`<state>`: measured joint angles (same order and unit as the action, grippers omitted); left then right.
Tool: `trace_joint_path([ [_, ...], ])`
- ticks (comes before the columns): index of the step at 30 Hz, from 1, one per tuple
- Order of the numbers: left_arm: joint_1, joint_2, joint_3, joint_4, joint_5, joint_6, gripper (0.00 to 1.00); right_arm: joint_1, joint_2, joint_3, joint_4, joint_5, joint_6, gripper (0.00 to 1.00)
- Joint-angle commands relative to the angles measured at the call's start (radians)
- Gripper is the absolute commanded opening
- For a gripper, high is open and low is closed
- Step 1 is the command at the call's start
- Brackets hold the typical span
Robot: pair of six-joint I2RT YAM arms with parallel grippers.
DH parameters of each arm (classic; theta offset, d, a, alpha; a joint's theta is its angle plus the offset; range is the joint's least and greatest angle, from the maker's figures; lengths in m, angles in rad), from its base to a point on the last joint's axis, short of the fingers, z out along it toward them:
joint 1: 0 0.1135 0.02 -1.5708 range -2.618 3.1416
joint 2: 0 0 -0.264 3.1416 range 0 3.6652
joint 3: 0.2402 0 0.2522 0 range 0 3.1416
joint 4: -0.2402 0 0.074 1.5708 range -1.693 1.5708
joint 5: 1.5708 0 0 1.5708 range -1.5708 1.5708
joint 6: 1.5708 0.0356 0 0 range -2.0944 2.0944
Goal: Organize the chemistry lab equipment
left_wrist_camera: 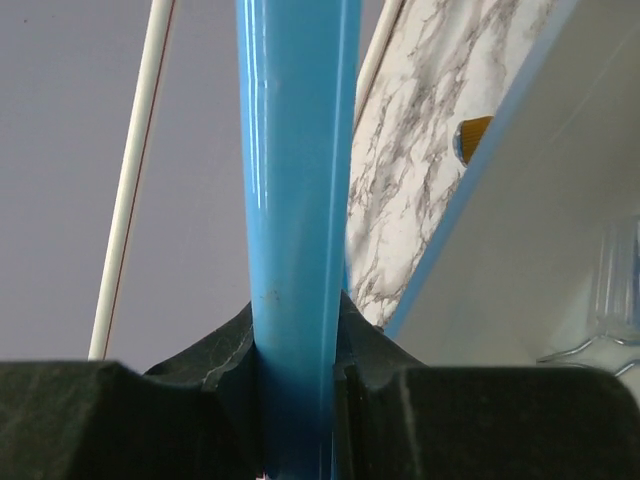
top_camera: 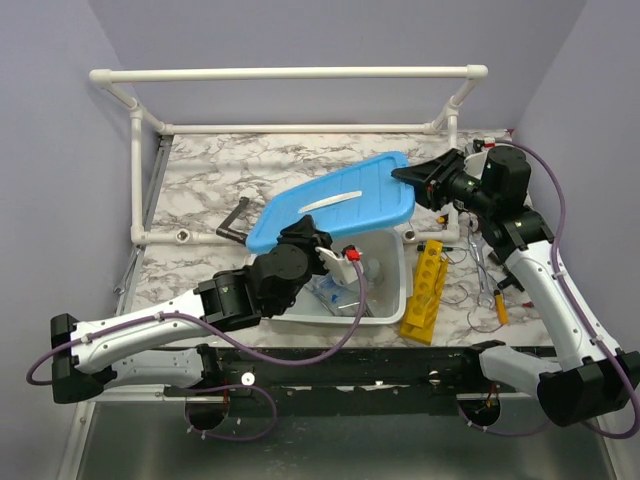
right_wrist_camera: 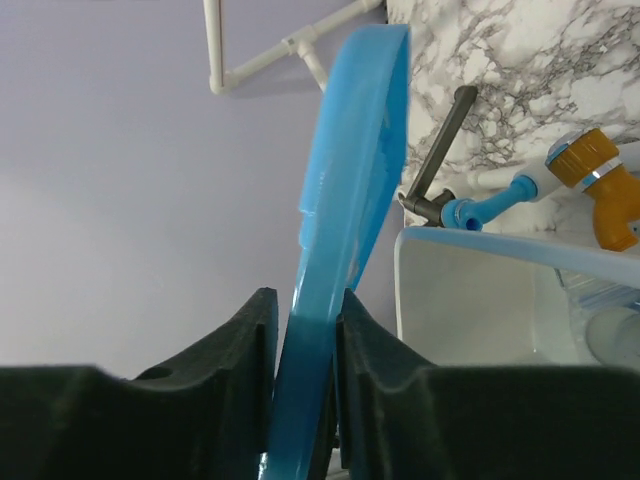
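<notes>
The left tool (top_camera: 312,238) is clenched on the near-left edge of the lid (top_camera: 335,200); in its wrist view the two black pads press flat against both faces of the blue plastic, with only the lid's thickness between them, and the edge runs straight up from the grip; the right tool (top_camera: 412,180) grasps the far-right edge of the same lid, narrowly open, its pads touching the plastic on either side in its own wrist view; so the lid hangs between both tools, off the surface (top_camera: 200,190), tilted, its left end low over the tub (top_camera: 397,285) and its right end raised toward the back.

Under the lid's near edge the white tub stands uncovered at the front middle of the marbled surface; clear glassware (top_camera: 335,295) lies inside it, partly hidden by the left arm, and how many pieces I cannot tell; the yellow rack (top_camera: 427,290) lies just beside the tub's right wall, its row of holes facing up, running from front to back; right of the rack, near the right arm, the metal tongs (top_camera: 482,268) lie on the surface among thin wire-like bits, with a small orange-handled item (top_camera: 500,306) beside them; a dark handle (top_camera: 235,222) lies left of the lid; a white pipe frame (top_camera: 290,74) borders the surface at the back and left.
</notes>
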<state>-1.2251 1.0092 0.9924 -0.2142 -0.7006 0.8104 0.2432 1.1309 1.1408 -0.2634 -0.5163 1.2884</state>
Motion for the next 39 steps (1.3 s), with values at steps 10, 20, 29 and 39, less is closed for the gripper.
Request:
trace_joint_path([
  [10, -0.05, -0.139, 0.023, -0.347, 0.21, -0.361, 0.99, 0.009, -0.084, -0.164, 0.033, -0.024, -0.012, 0.01],
  [20, -0.017, -0.265, 0.094, -0.619, 0.635, -0.633, 0.99, 0.038, -0.135, -0.25, 0.009, 0.021, -0.027, 0.01],
  [29, 0.265, -0.342, 0.136, -0.583, 0.991, -0.776, 0.99, 0.147, -0.128, -0.299, -0.043, 0.102, -0.045, 0.01],
  [39, 0.554, -0.285, 0.094, -0.562, 0.682, -1.095, 0.99, 0.147, -0.211, -0.378, -0.113, 0.21, -0.069, 0.01],
])
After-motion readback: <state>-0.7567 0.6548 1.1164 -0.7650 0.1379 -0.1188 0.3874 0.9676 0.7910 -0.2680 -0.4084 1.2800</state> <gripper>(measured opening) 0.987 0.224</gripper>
